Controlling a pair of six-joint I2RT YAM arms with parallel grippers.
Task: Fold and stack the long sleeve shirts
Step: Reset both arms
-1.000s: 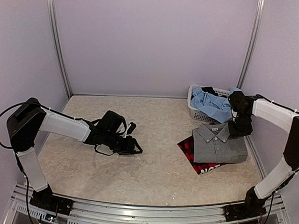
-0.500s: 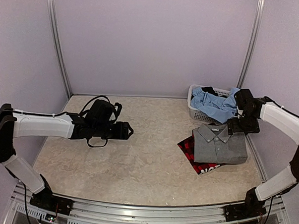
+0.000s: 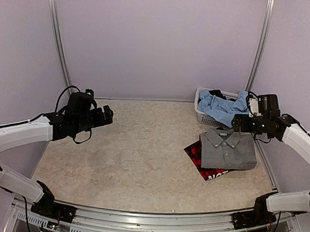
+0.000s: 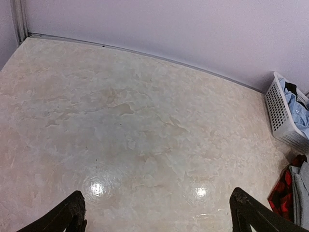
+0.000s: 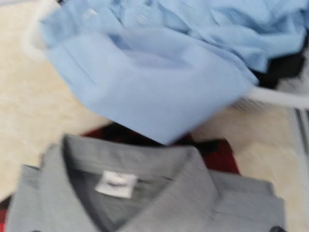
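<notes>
The grey collared shirt (image 3: 228,149) lies folded on the table's right side, on top of the red-and-black plaid shirt (image 3: 210,170), whose corner with white lettering sticks out at the front. My right gripper (image 3: 236,123) hovers well above the grey shirt's collar (image 5: 145,193) and holds nothing. No finger shows in the blurred right wrist view, so the jaws stand apart. My left gripper (image 3: 107,115) is raised far to the left, away from both shirts. Its fingertips (image 4: 72,216) are wide apart over bare table, open (image 4: 157,215).
A white laundry basket (image 3: 202,117) stands at the back right, just behind the stack. A light blue shirt (image 3: 222,109) spills over its rim toward the grey collar (image 5: 154,87). The right wall and its metal rail run close beside the stack.
My left arm has swung from the table's middle back to the far left, and its jaws have opened. My right gripper has lifted off the grey shirt's collar end.
</notes>
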